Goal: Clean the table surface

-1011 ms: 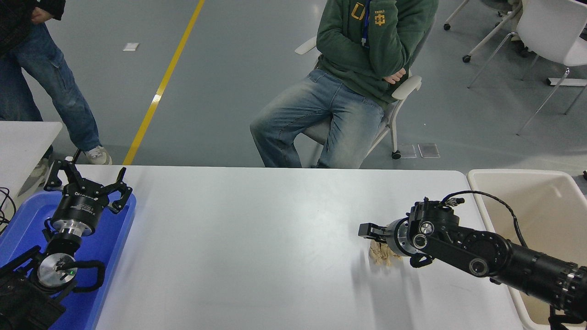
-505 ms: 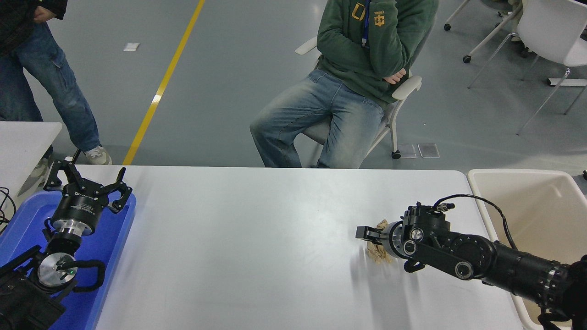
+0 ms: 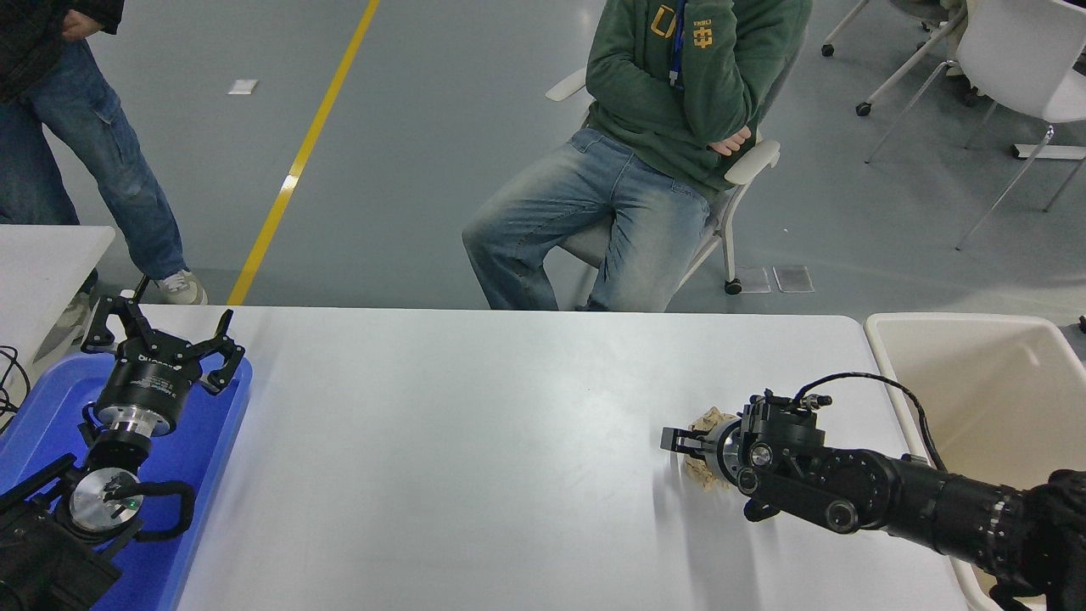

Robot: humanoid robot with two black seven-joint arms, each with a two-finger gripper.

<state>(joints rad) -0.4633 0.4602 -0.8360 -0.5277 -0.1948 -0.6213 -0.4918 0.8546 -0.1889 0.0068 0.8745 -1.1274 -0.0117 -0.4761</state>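
Note:
The table surface (image 3: 475, 441) is a wide matte white tabletop. A crumpled beige paper wad (image 3: 706, 475) lies on it at the right. My right gripper (image 3: 683, 443) comes in from the lower right and sits low on the wad, which shows above and below it. The wrist hides most of the grip. My left gripper (image 3: 161, 339) is parked open and empty over the blue tray at the lower left.
A blue plastic tray (image 3: 204, 475) lies at the table's left edge. A beige bin (image 3: 984, 382) stands off the right end. A person in a green hoodie (image 3: 679, 93) sits at the far side. Another person (image 3: 76, 144) stands at the top left.
My right arm has dropped lower and drawn slightly toward the near edge, so the gripper now sits down over the paper wad. The wad has stayed in place. The left arm has not moved.

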